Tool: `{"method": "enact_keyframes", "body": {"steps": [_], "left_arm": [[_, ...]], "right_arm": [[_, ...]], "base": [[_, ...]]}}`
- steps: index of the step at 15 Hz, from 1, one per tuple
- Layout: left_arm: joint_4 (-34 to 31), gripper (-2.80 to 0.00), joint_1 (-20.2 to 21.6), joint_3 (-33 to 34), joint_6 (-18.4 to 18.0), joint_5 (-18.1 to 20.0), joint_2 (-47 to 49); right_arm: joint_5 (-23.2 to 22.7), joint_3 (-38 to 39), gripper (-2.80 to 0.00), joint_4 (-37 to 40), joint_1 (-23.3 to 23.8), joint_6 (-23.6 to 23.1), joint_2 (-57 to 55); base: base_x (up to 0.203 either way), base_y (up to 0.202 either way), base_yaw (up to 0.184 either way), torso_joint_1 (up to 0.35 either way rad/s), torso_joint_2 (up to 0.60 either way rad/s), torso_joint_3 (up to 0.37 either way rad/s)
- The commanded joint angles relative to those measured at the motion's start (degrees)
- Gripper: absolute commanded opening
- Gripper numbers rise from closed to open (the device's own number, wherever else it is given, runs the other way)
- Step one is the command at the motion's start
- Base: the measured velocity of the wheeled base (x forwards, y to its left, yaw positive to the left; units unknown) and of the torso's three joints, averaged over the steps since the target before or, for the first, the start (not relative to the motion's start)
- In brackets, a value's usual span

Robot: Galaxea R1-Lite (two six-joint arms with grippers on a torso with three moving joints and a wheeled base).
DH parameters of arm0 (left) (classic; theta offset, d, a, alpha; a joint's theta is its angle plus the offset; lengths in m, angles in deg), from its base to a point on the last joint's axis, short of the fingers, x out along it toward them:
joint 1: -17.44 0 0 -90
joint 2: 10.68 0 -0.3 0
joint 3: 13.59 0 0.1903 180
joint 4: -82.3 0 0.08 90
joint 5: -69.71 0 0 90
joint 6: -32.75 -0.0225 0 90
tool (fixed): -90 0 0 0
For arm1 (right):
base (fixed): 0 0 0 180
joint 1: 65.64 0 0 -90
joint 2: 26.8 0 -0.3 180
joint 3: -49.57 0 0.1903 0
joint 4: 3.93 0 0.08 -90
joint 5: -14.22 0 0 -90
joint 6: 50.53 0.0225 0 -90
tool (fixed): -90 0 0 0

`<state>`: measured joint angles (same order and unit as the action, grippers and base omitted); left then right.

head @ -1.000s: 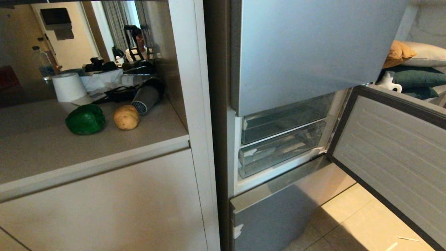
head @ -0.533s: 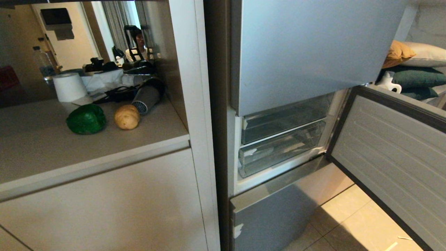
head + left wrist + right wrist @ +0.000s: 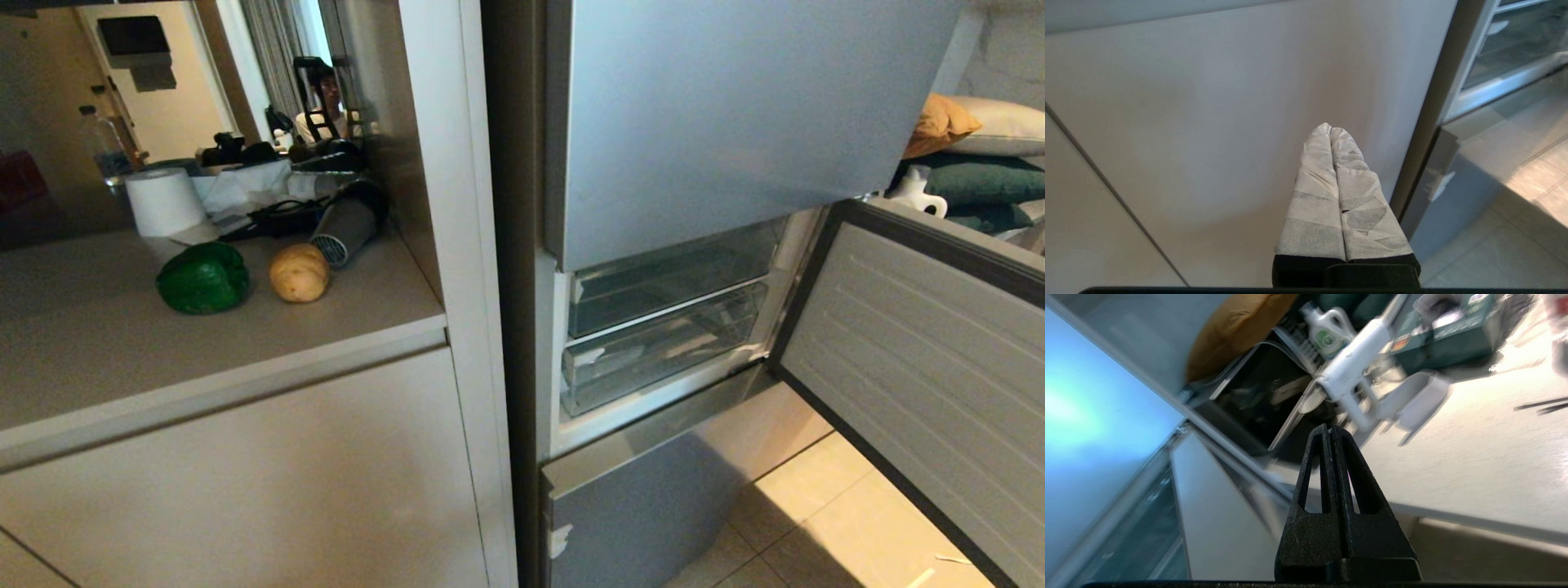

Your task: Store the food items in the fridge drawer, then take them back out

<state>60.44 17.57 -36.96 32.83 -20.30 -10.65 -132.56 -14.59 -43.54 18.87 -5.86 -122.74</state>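
The food items lie side by side on the beige counter at the left: a dark-green bell pepper and a tan potato. The fridge drawer, a clear bin, sits pushed in at the bottom of the open fridge compartment, under another clear drawer. Neither arm shows in the head view. My left gripper, its fingers wrapped in white, is shut and empty, low in front of the white cabinet panel. My right gripper is shut and empty, beside the open fridge door.
A white paper roll and a grey hair dryer stand behind the food. The open lower fridge door swings out at the right over the tiled floor. A detergent bottle, cushions and a person's reflection lie beyond.
The whole head picture has shifted very slightly to the right. The pepper, potato, drawers and fridge door have kept their places.
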Motion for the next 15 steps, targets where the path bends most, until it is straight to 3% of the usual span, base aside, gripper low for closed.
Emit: {"method": "enact_keyframes", "body": {"steps": [1,8,12,15], "left_arm": [[0.16,-2.80,0.04,0.62,0.01,0.02,0.06],[0.16,-2.80,0.04,0.62,0.01,0.02,0.06],[0.16,-2.80,0.04,0.62,0.01,0.02,0.06],[0.16,-2.80,0.04,0.62,0.01,0.02,0.06]], "right_arm": [[-0.08,-0.61,-2.80,-0.39,0.13,0.41,0.68],[-1.26,0.73,-2.80,-0.16,-0.04,1.09,2.50],[-1.40,0.79,-2.80,-0.12,-0.57,10.43,5.70],[-0.97,0.29,-2.80,-0.12,-0.57,12.12,9.13]], "base": [[0.000,0.000,0.000,0.041,0.01,0.002],[0.000,0.000,0.000,0.000,0.00,0.000],[0.000,0.000,0.000,0.000,0.00,0.000],[0.000,0.000,0.000,0.000,0.00,0.000]]}}
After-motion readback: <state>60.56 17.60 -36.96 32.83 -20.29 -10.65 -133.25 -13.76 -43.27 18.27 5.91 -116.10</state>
